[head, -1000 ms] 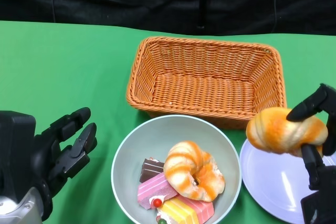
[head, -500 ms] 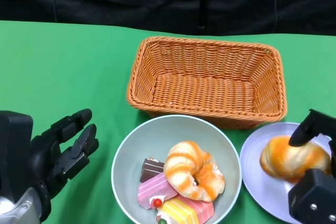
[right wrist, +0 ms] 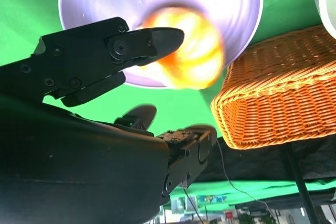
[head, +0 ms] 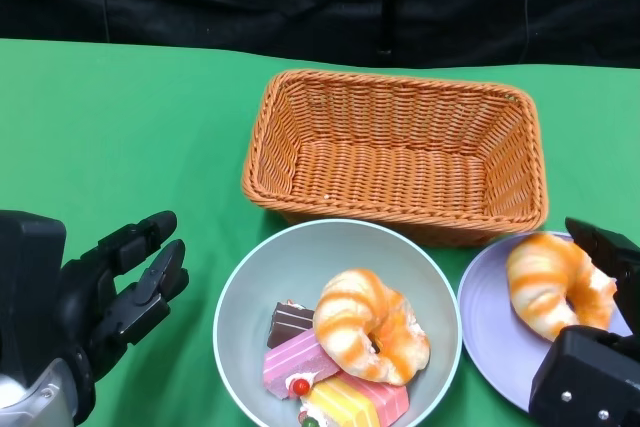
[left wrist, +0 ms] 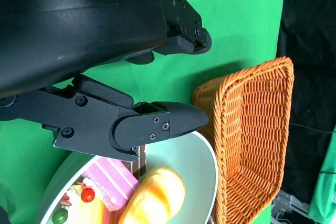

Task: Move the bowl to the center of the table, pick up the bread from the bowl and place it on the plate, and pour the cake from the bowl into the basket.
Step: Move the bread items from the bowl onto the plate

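The pale green bowl sits at the near middle and holds a glazed bread and several cake pieces. A second bread lies on the lilac plate to its right. My right hand hovers at the plate's near right, fingers apart and off the bread. The right wrist view shows those fingers spread before the blurred bread and plate. My left hand waits open, left of the bowl.
The empty orange wicker basket stands just behind the bowl and plate, nearly touching them, and appears in both wrist views. Green cloth stretches to the left and far side. A black curtain backs the table.
My right hand carried the bread down onto the plate and let it go; the bread now lies there on its own. The left hand and the bowl stayed put.
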